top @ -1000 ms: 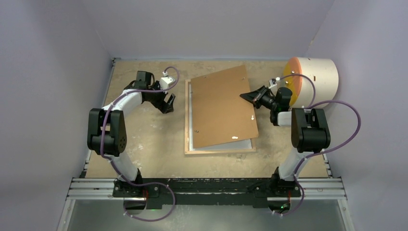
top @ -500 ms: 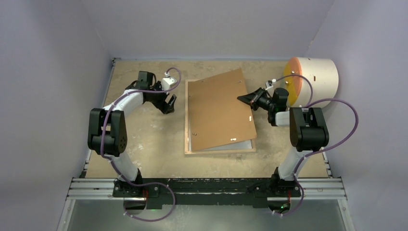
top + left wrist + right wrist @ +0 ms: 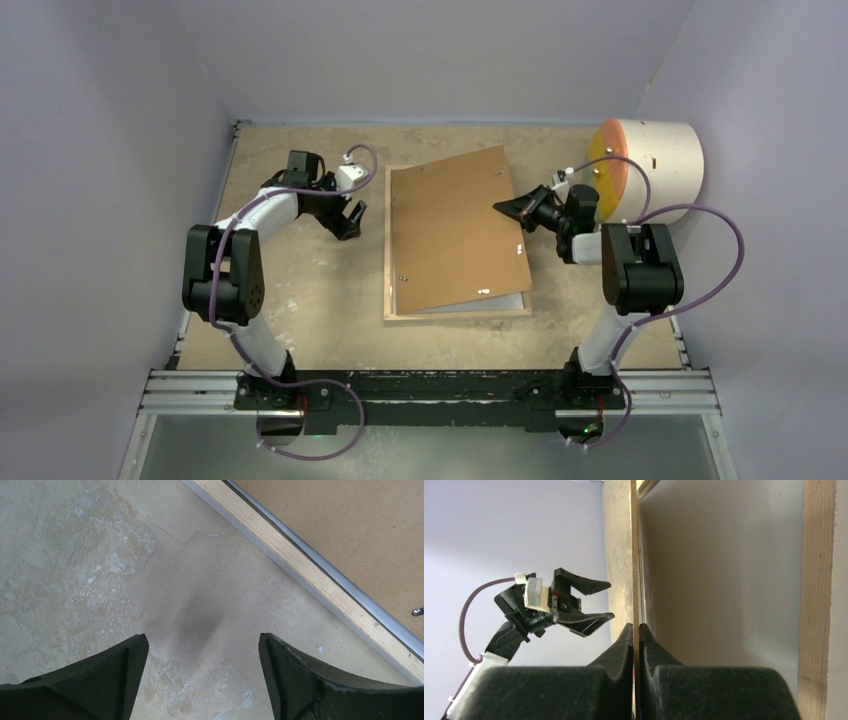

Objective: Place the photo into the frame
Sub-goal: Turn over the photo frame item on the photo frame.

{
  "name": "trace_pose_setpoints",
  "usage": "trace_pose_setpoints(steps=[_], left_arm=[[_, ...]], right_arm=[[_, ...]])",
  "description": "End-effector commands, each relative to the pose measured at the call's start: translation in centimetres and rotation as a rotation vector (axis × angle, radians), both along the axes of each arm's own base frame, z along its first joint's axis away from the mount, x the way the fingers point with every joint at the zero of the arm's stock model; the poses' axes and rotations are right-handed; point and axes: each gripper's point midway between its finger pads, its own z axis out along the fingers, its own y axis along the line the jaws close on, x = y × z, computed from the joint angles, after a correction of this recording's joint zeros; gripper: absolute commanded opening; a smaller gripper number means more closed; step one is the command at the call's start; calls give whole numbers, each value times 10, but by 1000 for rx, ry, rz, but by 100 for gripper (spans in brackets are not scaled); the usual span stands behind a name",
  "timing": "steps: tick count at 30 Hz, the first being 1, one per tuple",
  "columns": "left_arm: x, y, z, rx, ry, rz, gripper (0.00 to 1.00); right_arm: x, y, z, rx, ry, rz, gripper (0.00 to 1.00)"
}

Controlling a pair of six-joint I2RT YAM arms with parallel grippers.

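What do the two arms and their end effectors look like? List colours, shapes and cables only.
The left arm and right arm have white links and bulky black joint housings. A purple cable runs along each, and a small white block sits at each wrist. The left end effector and right end effector each have two black fingers tapering to points.

The frame (image 3: 450, 316) is lying flat near the middle of the table (image 3: 300, 290), light-wood back facing up, a pale grey inner surface showing along its near rim.
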Motion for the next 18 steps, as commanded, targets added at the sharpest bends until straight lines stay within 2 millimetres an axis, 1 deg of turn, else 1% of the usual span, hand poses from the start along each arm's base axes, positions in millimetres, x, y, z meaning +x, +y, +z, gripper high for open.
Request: trace_pose_setpoints(steps=[1, 4, 9, 18], left_arm=[[4, -1, 17, 7, -57, -21, 85], [4, -2, 18, 3, -53, -23, 85], [3, -1, 15, 8, -41, -24, 85], [1, 0, 15, 13, -41, -31, 85]], right_arm=[[-8, 3, -3, 29, 62, -6, 0], [-12, 4, -8, 33, 82, 5, 0], [-14, 3, -12, 34, 85, -4, 0], [-12, -4, -13, 45, 66, -17, 0]])
